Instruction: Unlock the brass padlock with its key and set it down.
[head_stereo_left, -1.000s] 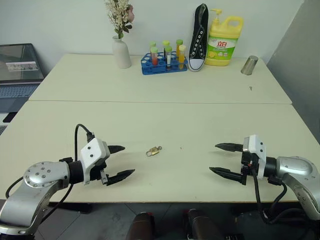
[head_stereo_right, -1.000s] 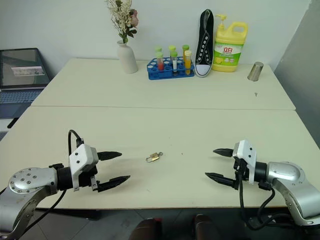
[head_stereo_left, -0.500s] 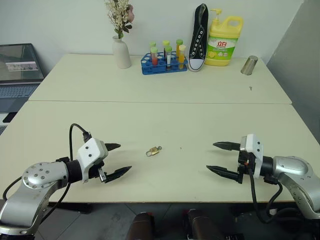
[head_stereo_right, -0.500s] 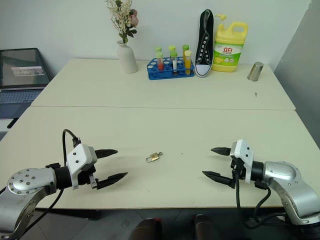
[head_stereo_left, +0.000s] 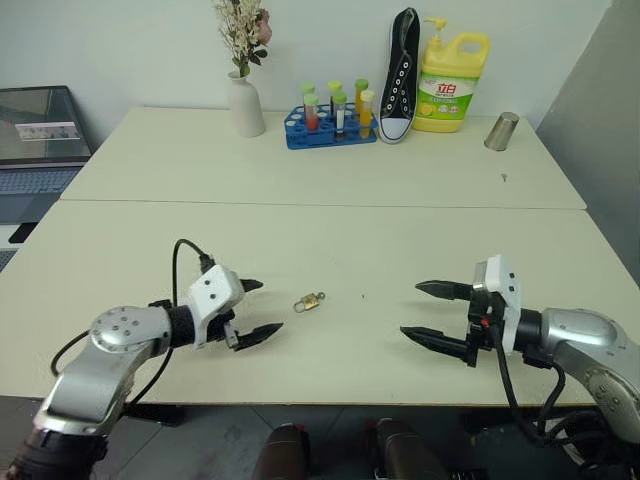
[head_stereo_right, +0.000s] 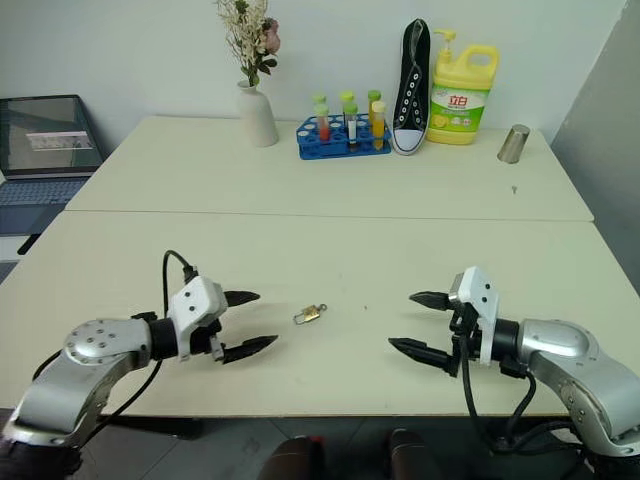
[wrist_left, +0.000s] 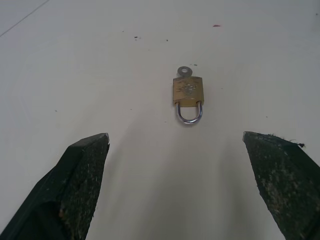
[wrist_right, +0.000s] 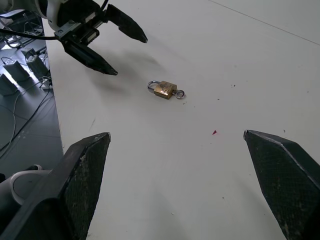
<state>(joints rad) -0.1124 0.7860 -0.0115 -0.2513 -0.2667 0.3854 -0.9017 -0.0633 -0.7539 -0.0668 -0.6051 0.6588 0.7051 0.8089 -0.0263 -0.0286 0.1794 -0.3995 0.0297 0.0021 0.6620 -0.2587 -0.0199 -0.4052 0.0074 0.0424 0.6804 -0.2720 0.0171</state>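
Lying flat on table (head_stereo_left: 420, 240): brass padlock (head_stereo_left: 310, 301), untouched.

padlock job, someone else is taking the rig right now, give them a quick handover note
Left gripper: open, empty, low over the table, pointing at the brass padlock from close by.
Right gripper: open, empty, farther off on the other side, also facing it.
Padlock: flat on the near table between the grippers, touched by neither. Shackle looks closed; the key sits in the end opposite the shackle.
Done: nothing visible yet.
Left: grasp the padlock, turn the key, open the shackle, set it down.
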